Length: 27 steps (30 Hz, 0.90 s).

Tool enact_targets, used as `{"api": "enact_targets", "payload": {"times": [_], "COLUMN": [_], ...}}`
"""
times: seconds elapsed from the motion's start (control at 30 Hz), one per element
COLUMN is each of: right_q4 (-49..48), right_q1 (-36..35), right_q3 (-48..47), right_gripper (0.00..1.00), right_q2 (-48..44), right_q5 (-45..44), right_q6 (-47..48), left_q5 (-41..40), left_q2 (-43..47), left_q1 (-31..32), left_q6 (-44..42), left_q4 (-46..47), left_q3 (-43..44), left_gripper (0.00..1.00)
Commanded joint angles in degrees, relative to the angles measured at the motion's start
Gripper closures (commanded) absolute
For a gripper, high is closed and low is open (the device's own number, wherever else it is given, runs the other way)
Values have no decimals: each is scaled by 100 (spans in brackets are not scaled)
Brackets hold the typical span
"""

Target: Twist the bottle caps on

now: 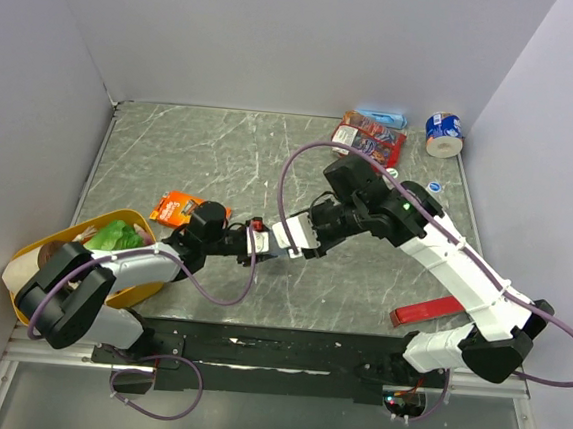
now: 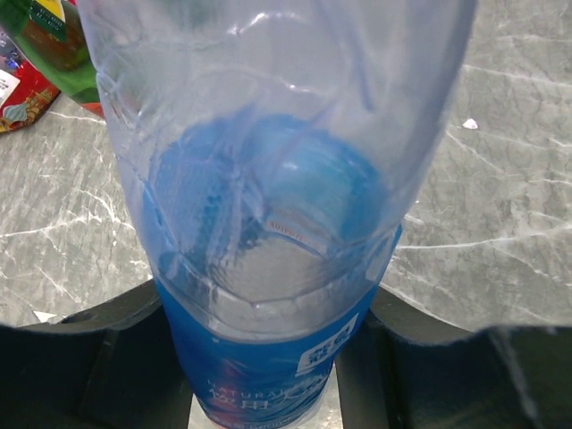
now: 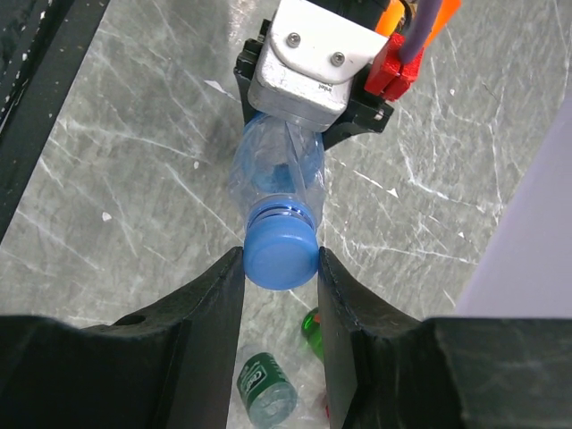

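My left tool [image 1: 257,240] gripped the clear bottle [image 3: 273,174]; my right tool [image 3: 281,279] clamped the blue cap [image 3: 281,253] at its neck.

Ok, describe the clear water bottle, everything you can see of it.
The water bottle is thin clear plastic, dented and crumpled, with a blue label round its lower body and no liquid showing. The left claw clamps its body, holding it off the table. A plain blue cap sits on its neck, and the right claw is closed on that cap.
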State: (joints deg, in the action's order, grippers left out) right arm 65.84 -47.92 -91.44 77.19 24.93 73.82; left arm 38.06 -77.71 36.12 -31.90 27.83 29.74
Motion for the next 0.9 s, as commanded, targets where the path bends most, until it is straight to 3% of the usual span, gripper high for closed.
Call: {"api": "enact_targets", "payload": {"times": [0.0, 0.47, 0.87], "right_q4": [104, 605, 842], "right_q1": [-86, -68, 441], "right_q3": [21, -823, -2158], "right_gripper": [62, 65, 66], "right_q2": [59, 991, 2116], "right_q5": [-5, -23, 38], "right_q6": [-341, -1449, -3646], "left_q5": [140, -440, -1757], "left_q2": [151, 107, 248], "left_q1": [71, 246, 449], "left_q6": [325, 816, 1924], "left_q4": [907, 1769, 2665], "left_q3": [-29, -47, -231], "left_gripper": [99, 99, 99]}}
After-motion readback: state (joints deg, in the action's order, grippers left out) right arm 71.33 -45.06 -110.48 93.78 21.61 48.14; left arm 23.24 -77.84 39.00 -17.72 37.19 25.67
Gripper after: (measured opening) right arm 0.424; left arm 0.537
